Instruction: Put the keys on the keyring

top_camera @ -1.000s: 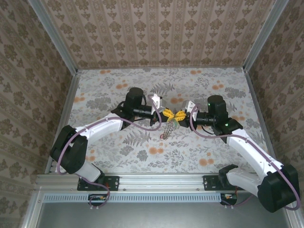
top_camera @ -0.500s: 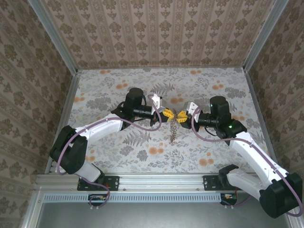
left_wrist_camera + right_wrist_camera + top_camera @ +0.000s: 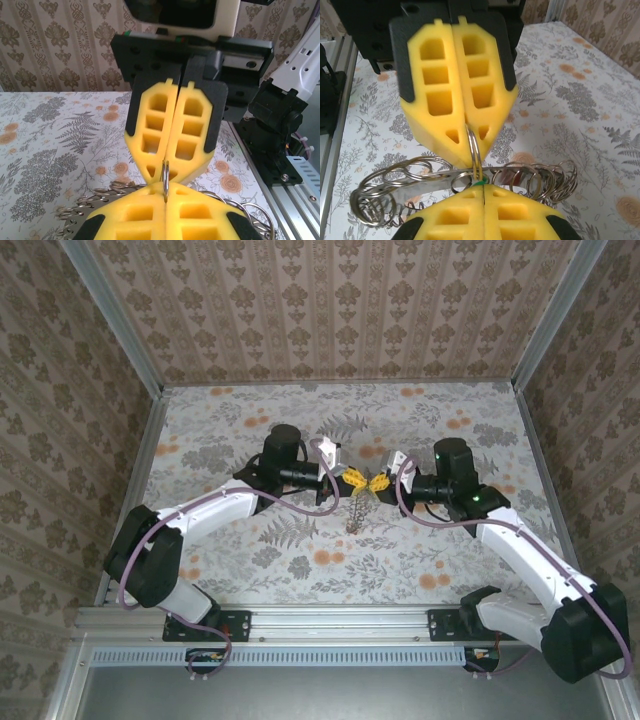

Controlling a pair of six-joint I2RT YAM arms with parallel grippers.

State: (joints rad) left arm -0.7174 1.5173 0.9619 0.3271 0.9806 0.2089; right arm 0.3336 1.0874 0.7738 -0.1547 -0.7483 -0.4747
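My left gripper and right gripper meet tip to tip above the middle of the table. The keyring, a silvery chain of linked rings, hangs below them. In the right wrist view one ring of the chain runs up into the shut seam of the left gripper's fingers. A green key sliver is pinched at the tip of my shut right gripper, touching that ring. A reddish key hangs among the rings. In the left wrist view the ring stands in my left gripper.
The floral table has aluminium rails along its left and right sides and patterned walls behind. Both arms reach in from the near edge, purple cables looping beside them.
The right gripper drew back a little to the right with its jaws slightly apart, then came back against the left gripper and shut. The hanging chain swung; the left gripper stayed shut.
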